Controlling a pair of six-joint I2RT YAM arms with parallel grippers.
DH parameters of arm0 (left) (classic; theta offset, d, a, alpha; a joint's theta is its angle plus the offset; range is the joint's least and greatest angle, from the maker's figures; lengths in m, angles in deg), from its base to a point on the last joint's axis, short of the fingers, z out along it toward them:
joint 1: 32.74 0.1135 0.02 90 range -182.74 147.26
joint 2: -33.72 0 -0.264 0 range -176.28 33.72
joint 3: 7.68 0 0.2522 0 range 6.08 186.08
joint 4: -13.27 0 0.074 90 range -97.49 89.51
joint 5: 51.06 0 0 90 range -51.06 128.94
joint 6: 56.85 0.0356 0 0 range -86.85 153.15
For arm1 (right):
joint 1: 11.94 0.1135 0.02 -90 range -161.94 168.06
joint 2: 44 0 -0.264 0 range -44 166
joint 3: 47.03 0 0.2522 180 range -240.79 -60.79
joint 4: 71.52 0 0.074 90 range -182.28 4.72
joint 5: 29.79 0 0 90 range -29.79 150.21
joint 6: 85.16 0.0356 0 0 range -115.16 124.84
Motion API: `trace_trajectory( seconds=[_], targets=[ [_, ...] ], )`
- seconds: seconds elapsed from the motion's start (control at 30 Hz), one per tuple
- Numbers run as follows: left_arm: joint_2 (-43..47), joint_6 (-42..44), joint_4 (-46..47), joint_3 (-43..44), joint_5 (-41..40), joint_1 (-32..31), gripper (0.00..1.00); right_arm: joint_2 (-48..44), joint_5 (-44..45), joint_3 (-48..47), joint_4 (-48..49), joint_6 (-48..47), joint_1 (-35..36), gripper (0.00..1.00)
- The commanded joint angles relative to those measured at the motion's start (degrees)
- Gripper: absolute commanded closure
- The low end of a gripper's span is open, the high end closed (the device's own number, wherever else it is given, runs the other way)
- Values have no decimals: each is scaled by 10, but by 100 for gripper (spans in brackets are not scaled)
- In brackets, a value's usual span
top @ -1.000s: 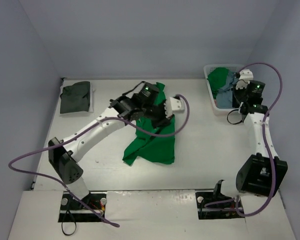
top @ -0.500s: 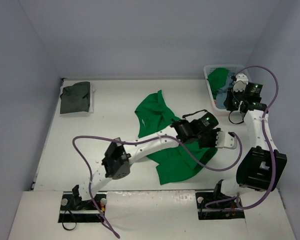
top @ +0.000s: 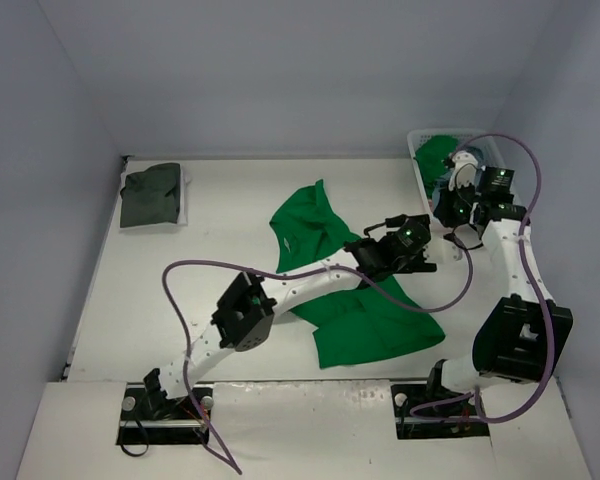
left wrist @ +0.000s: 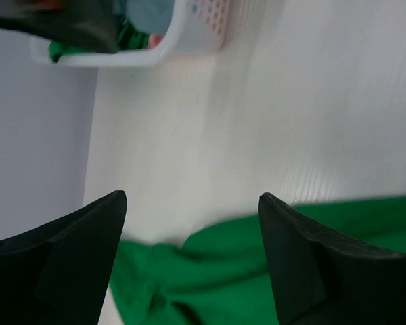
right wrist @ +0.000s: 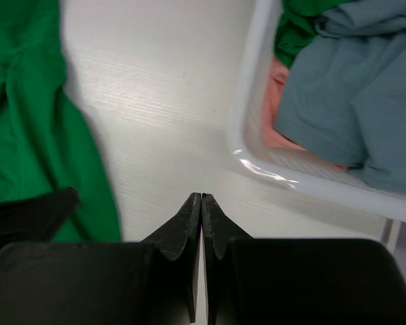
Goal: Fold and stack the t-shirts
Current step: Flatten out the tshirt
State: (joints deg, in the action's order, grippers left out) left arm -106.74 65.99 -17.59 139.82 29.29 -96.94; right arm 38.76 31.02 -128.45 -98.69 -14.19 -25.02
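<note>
A bright green t-shirt (top: 365, 325) lies spread and rumpled across the middle of the table. Its right edge (left wrist: 257, 271) shows just below my left gripper (left wrist: 193, 198). That gripper (top: 427, 260) hovers over the shirt's right side, open with nothing between its fingers. My right gripper (right wrist: 201, 198) is shut on nothing and hangs over bare table between the green shirt (right wrist: 27, 135) and the laundry basket (right wrist: 247, 135). In the top view it (top: 448, 212) sits beside the basket's left wall. A light blue-grey shirt (right wrist: 345, 95) lies inside the basket. A folded dark grey shirt (top: 152, 195) rests at the far left.
The white plastic basket (top: 418, 172) stands at the back right and also holds green cloth (top: 435, 152) and a pink piece (right wrist: 277, 112). Grey walls close in the table on three sides. Purple cables loop from both arms over the table's near half.
My left arm swept right, dragging the green shirt's edge out toward the right, then its jaws opened and let the cloth go. My right gripper moved from over the basket down to its left side.
</note>
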Motion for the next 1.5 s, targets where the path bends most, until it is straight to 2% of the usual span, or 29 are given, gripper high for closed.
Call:
trace_trajectory(
  seconds=[0.0, 0.13, 0.17, 0.27, 0.33, 0.4, 0.5, 0.63, 0.83, 0.93, 1.2, 1.3, 1.33, 1.47],
  targets=[
    [179, 11, 46, -69, -59, 20, 27, -17, -30, 2, -29, -60, 35, 100],
    [310, 20, 50, -216, -58, 73, 27, -8, -9, 14, -65, -101, 90, 100],
    [364, 18, 45, -274, -49, 105, 27, -6, -7, 16, -72, -105, 105, 100],
    [468, -7, 3, -354, 18, 178, 27, -7, 7, 16, -77, -106, 120, 100],
    [516, -19, -25, -439, 71, 214, 27, -4, 10, 9, -79, -105, 126, 100],
    [581, -15, -39, -526, 85, 242, 27, -1, 5, 3, -86, -105, 139, 100],
    [646, -22, -78, -600, 115, 258, 27, -4, 10, 3, -95, -109, 174, 100],
    [725, -49, -111, -723, 145, 273, 27, -11, 84, 10, -95, -103, 289, 100],
    [750, -99, -202, -763, 232, 310, 27, 0, 104, -10, -98, -74, 351, 100],
    [746, -115, -215, -780, 245, 332, 27, 1, 104, -15, -98, -64, 367, 100],
    [716, -157, -207, -801, 351, 372, 26, -12, 106, -7, -98, -51, 370, 100],
    [673, -156, -211, -788, 392, 387, 25, -20, 108, -5, -98, -51, 371, 100],
    [630, -153, -227, -764, 433, 398, 25, -25, 112, -4, -98, -51, 371, 100],
    [580, -155, -221, -758, 441, 399, 25, -32, 113, -1, -99, -51, 370, 100]
  ],
)
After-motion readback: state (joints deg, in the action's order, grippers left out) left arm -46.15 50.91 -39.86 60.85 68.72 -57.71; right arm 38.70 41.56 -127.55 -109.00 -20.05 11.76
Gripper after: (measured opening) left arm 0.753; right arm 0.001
